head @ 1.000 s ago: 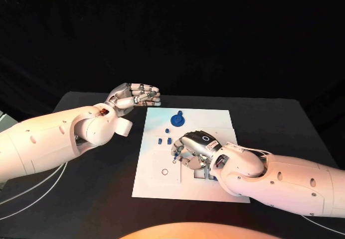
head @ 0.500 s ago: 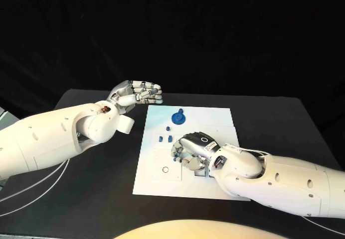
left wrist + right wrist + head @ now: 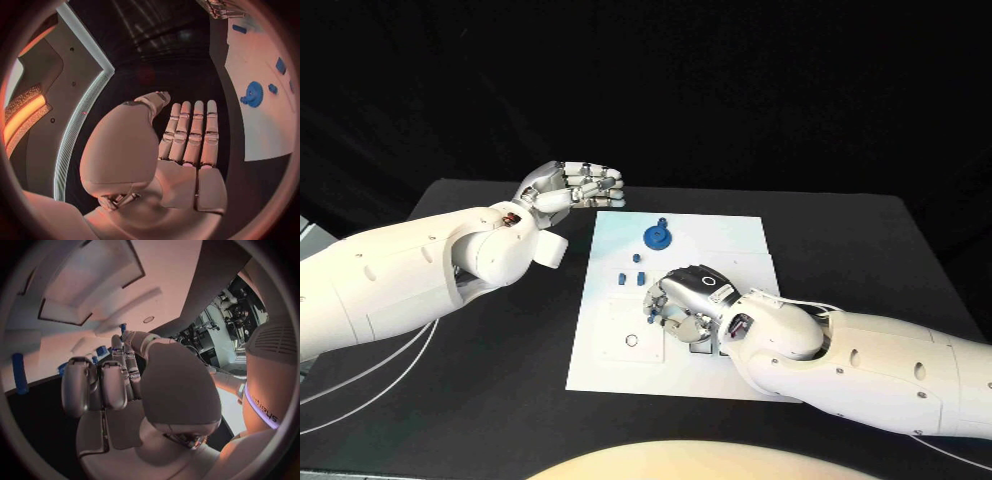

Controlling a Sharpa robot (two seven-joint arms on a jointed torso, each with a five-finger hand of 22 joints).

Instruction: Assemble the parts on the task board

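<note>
The white task board [image 3: 733,240] lies in the middle of the black table. A blue gear [image 3: 656,238] sits near its far edge, and the left wrist view shows the gear [image 3: 252,94] on the board [image 3: 262,130]. Three small blue parts [image 3: 636,260] [image 3: 617,282] [image 3: 640,283] stand nearer the middle. My right hand [image 3: 687,298] is low over the board's centre with its fingers curled down. It pinches a small blue part [image 3: 123,327] at its fingertips, seen from the head as a blue part [image 3: 651,318]. My left hand [image 3: 574,186] hovers beyond the board's far left corner, fingers held out nearly straight, holding nothing.
Bare black table [image 3: 473,400] surrounds the board on all sides. The board has recesses and a small round hole [image 3: 632,343] at its near left. A blue peg [image 3: 19,372] lies on the board beside my right hand.
</note>
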